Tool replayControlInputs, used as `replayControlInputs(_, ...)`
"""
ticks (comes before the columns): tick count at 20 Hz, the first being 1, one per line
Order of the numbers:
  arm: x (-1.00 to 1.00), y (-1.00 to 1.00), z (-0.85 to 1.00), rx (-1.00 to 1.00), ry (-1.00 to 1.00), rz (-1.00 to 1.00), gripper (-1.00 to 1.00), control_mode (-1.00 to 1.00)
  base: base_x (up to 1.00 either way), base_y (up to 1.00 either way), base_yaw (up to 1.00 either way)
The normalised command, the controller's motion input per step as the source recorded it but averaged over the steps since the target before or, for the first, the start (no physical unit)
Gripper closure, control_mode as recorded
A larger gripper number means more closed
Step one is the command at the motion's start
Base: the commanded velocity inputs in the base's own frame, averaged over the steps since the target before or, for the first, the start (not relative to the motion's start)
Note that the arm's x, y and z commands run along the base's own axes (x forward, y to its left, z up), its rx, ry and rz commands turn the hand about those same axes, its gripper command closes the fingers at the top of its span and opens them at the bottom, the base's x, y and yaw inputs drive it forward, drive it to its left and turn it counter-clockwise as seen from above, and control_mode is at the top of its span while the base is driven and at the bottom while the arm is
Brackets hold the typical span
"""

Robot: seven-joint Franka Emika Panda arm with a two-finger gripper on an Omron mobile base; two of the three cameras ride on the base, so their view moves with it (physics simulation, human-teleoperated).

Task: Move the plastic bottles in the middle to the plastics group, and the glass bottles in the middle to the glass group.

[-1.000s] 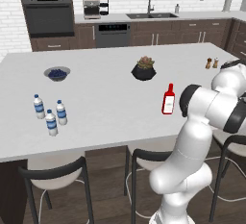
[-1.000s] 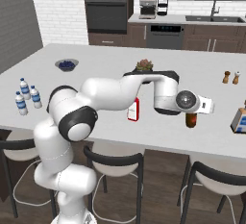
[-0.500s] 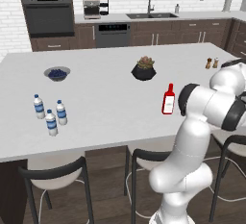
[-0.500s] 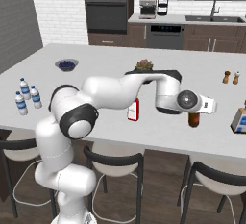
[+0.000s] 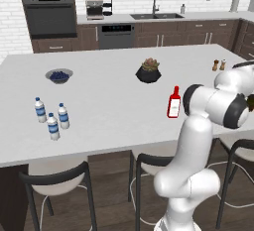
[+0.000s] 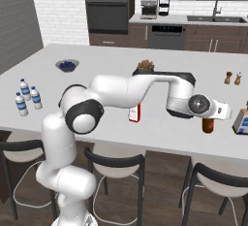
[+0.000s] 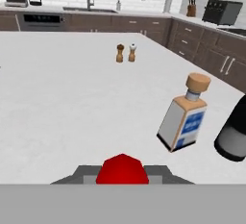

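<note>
My gripper (image 6: pixel 208 119) is shut on the dark brown bottle (image 6: pixel 208 127) and holds it by the neck, near the counter's front right. Its red cap (image 7: pixel 122 168) shows between the fingertips of the gripper (image 7: pixel 122 171). Left of it the red bottle (image 5: pixel 173 102) (image 6: pixel 134 113) with a white label stands upright in the middle. At the right end stands the glass group: a pale square bottle with a cork stopper (image 7: pixel 185 118) (image 6: pixel 240 121) and a dark bottle (image 7: pixel 234 132). The plastics group, three water bottles (image 5: pixel 52 120) (image 6: pixel 26 96), stands at the left end. No plastic bottle shows in the middle.
A dark potted plant (image 5: pixel 149 70) (image 6: pixel 145 66) sits behind the red bottle. Two tiny brown shaker-like bottles (image 5: pixel 219 65) (image 6: pixel 233 78) (image 7: pixel 125 53) stand at the far right. A bowl of blueberries (image 5: pixel 59 75) is at the back left. Stools line the counter's near edge.
The gripper has carried the dark brown bottle a little further right along the counter's front, away from the red bottle. Nothing else has moved.
</note>
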Motion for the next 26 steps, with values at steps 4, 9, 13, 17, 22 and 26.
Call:
replayControlInputs(4, -0.11, -0.45, 0.00, 0.00, 0.00, -0.03, 1.00, -1.00, 0.00, 0.00, 0.00)
replayControlInputs(9, -0.01, -0.16, 0.00, 0.00, 0.00, 0.00, 1.00, -1.00, 0.00, 0.00, 0.00)
replayControlInputs(13, 0.00, -0.12, -0.03, 0.00, 0.00, 0.00, 1.00, -1.00, 0.00, 0.00, 0.00)
replayControlInputs(17, 0.00, -0.11, -0.36, 0.00, 0.00, 0.00, 1.00, -1.00, 0.00, 0.00, 0.00)
replayControlInputs(22, 0.00, -0.07, -0.47, 0.00, 0.02, 0.00, 1.00, -1.00, 0.00, 0.00, 0.00)
replayControlInputs(26, 0.00, -0.04, -0.19, -0.01, -0.01, 0.00, 1.00, -1.00, 0.00, 0.00, 0.00)
